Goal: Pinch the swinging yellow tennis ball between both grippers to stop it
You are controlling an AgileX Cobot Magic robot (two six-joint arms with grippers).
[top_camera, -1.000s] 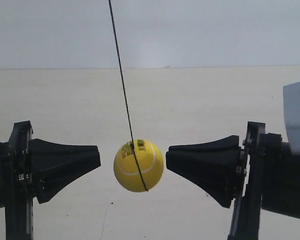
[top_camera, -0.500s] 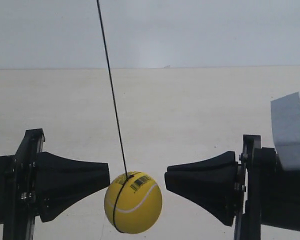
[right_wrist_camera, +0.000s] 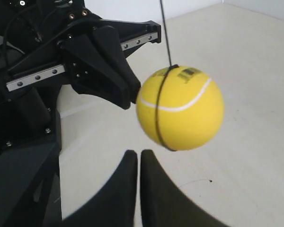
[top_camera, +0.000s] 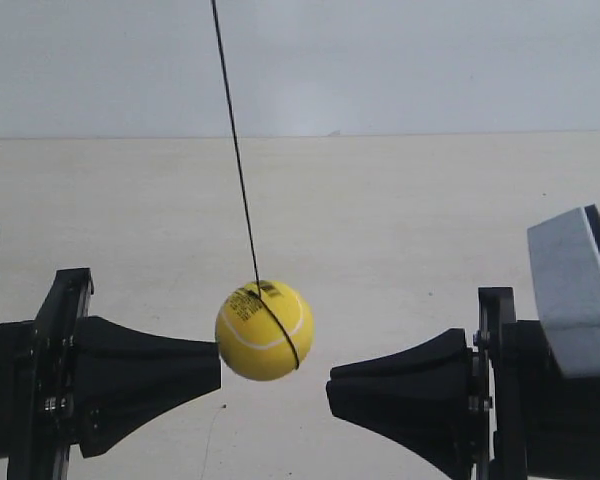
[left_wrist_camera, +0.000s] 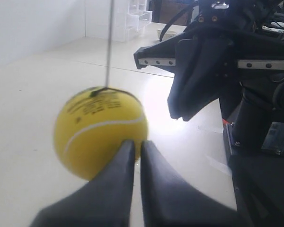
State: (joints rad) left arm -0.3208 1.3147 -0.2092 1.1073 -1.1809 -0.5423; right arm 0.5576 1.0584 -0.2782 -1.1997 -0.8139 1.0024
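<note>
You find a black barcode label (top_camera: pixel 248 298) printed near the top of the yellow tennis ball (top_camera: pixel 264 338), rows of small dark print beside the bars, possibly digits, too blurred for you to read in any of the three views

The yellow tennis ball (right_wrist_camera: pixel 180 108) hangs on a thin black string (right_wrist_camera: pixel 164 28) that also runs round its side, with the white seam showing and the outline a little blurred. The right gripper (right_wrist_camera: pixel 136 158) has its two dark fingers almost together with only a sliver of gap, the tips just short of the ball. Opposite, the left gripper (right_wrist_camera: pixel 125 94) aims its black wedge at the ball, tip right at its edge, above a pale surface (right_wrist_camera: pixel 255 56).
</note>
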